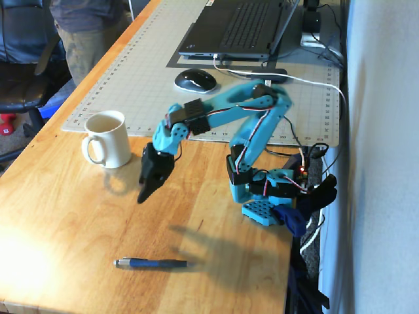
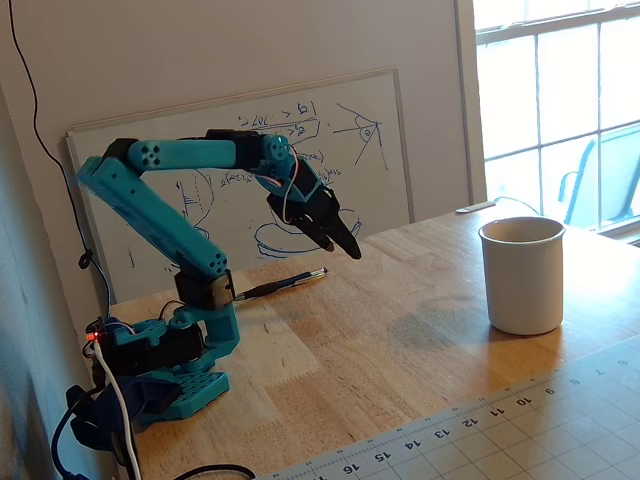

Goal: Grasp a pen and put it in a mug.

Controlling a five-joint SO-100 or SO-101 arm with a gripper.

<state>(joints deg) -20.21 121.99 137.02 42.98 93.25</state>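
A teal arm (image 1: 252, 131) stands near the right edge of the wooden tabletop (image 1: 59, 216) in a fixed view, bent over so that its black gripper (image 1: 143, 196) hangs above the wood with its fingers partly open, holding nothing; in both fixed views it is clear of the surface. A blue pen (image 1: 152, 263) (image 2: 280, 285) lies flat near the front edge, well apart from the gripper; in a fixed view it lies beyond the arm. A white mug (image 1: 106, 139) stands upright near the grid cutting mat (image 1: 150, 72), beside the gripper but not touching it. On the mat sit a black mouse (image 1: 194, 80) and a laptop (image 1: 239, 27).
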